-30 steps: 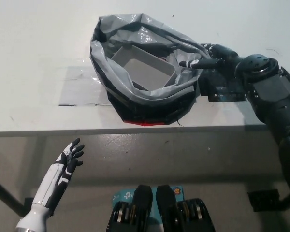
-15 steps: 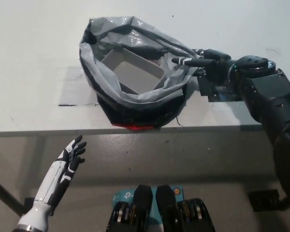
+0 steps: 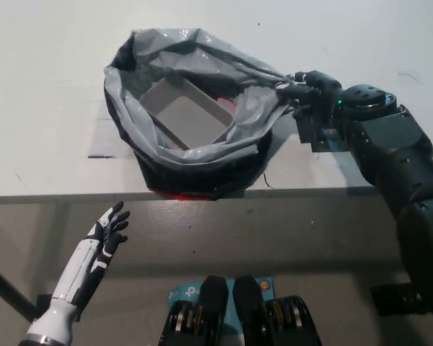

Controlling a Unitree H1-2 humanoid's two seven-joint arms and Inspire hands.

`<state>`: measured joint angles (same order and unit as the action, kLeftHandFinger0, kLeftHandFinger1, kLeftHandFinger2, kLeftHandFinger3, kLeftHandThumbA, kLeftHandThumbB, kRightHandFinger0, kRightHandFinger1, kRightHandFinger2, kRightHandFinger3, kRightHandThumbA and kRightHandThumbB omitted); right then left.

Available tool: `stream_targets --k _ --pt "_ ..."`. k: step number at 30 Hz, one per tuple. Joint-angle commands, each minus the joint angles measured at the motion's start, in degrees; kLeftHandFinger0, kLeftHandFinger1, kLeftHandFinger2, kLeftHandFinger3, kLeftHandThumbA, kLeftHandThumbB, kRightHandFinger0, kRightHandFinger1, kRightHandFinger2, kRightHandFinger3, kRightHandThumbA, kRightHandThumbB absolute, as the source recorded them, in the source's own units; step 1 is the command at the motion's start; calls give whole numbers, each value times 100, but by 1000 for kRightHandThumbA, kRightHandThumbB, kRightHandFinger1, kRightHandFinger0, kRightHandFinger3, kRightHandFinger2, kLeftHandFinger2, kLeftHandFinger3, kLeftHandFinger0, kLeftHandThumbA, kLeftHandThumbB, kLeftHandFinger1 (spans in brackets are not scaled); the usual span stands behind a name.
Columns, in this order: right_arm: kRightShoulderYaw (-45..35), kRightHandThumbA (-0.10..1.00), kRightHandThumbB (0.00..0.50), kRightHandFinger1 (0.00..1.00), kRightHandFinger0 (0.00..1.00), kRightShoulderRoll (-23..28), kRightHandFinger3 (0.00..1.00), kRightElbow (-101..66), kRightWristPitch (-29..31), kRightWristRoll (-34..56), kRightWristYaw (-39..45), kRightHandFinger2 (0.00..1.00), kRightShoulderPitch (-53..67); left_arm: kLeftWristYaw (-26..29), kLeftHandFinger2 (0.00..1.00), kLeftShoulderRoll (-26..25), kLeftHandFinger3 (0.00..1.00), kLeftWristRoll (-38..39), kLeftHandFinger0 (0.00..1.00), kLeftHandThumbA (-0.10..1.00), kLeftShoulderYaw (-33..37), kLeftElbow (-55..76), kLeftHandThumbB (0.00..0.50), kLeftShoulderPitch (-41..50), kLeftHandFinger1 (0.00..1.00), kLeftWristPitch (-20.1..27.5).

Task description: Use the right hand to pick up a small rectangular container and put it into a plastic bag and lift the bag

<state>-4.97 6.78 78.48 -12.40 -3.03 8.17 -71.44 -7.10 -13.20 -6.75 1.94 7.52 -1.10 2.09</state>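
The small rectangular container (image 3: 182,114) already sits inside the plastic bag (image 3: 191,144), whose bunched right rim the black right hand (image 3: 308,88) pinches closed. Judged from here, a one-sided lift could tip the bag, spill the container or let the slick film slip free. The bag's near side overhangs the table (image 3: 43,86) edge; open room lies beyond and left of it. The white left hand (image 3: 105,234) hovers splayed in front of that edge

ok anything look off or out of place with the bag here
Slightly. The plastic bag sits at the table front edge, its dark base overhanging a little. The container lies tilted inside. The right hand grips the bunched rim; the left hand hovers open in front of the table.
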Motion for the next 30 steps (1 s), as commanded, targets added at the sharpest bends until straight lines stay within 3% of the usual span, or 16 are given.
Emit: stream_targets --k 1,2,5,7,9,10,12,13,14,15,18,20,22,23,24,30 --pt "19 -100 169 374 0 84 584 -162 376 61 -465 869 -290 -22 943 -92 1000 -64 868 1000 6 36 84 -142 912 174" --pt "-42 -100 165 429 0 85 875 -164 395 129 -513 877 -288 -27 943 -94 1000 -63 862 1000 8 38 91 -161 908 143" --pt "-60 -100 177 465 0 84 1000 -152 413 150 -639 901 -291 -32 942 -106 1000 -73 858 1000 14 40 91 -175 904 144" --pt "-89 -100 174 431 0 96 1000 -167 391 189 -658 892 -320 -37 934 -108 1000 -71 845 1000 19 45 99 -191 889 162" --pt "-115 -100 167 417 0 112 860 -172 404 222 -667 913 -346 -35 934 -120 1000 -119 843 1000 34 41 101 -210 887 160" --pt "-119 -100 165 385 0 126 652 -193 418 229 -635 885 -361 -45 935 -127 1000 -111 842 1000 33 49 99 -219 885 139" --pt "-125 -100 165 368 0 139 597 -228 443 238 -601 860 -374 -51 934 -131 1000 -104 840 1000 29 70 97 -223 883 110" --pt "-216 -100 165 371 0 136 664 -251 444 333 -585 868 -390 -54 934 -134 1000 -94 839 1000 27 63 96 -229 883 122" --pt "-323 -100 177 387 0 128 877 -285 431 443 -577 872 -422 -54 934 -134 1000 -82 838 1000 23 54 94 -236 881 140" --pt "-463 -100 177 417 0 115 905 -362 415 586 -540 912 -481 -54 933 -132 1000 -69 837 1000 19 42 92 -248 880 156" --pt "-673 -100 182 424 0 66 902 -670 280 791 -398 904 -639 -45 932 -125 1000 -87 838 1000 19 46 93 -260 878 114" --pt "-801 -100 162 352 0 10 791 -924 115 913 -369 820 -739 -40 931 -121 1000 -100 839 1000 19 63 92 -256 877 92" --pt "-898 -100 171 345 0 -56 768 -1236 -111 1013 -350 847 -872 -39 933 -114 1000 -115 849 1000 24 83 91 -256 878 50" --pt "-959 -100 172 297 0 -115 878 -1481 -342 1087 -358 779 -1017 -37 933 -124 1000 -137 850 1000 24 85 92 -265 876 52" --pt "-965 -100 156 287 0 -144 1000 -1629 -442 1108 -348 777 -1087 -37 929 -128 1000 -134 849 1000 20 76 88 -273 871 72" --pt "-910 -100 148 182 0 -352 1000 -2472 -1154 1116 -563 708 -1625 -20 928 -113 1000 -126 843 1000 7 33 87 -299 869 118"
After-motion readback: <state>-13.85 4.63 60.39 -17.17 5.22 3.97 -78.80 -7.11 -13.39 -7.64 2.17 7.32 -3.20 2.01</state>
